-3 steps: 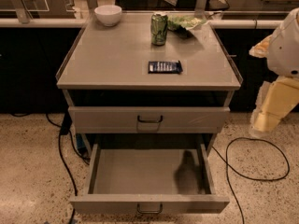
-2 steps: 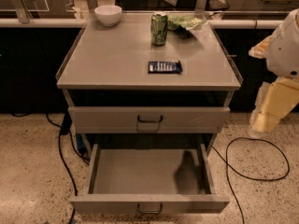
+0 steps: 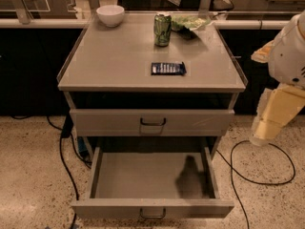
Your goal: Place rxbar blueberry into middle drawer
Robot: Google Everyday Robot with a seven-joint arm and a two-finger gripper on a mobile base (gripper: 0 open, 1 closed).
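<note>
One gripper, held higher than the cabinet's top, off to its right; I cannot tell whether it is spread or closed, and it holds nothing that I can see; the bar lies flat near the front of the top, well apart from it; can and bowl stand further back; below the shut top drawer, the drawer I take for the middle one is pulled out and bare; I judge reach, grasp, carry and drop all remain.
</note>
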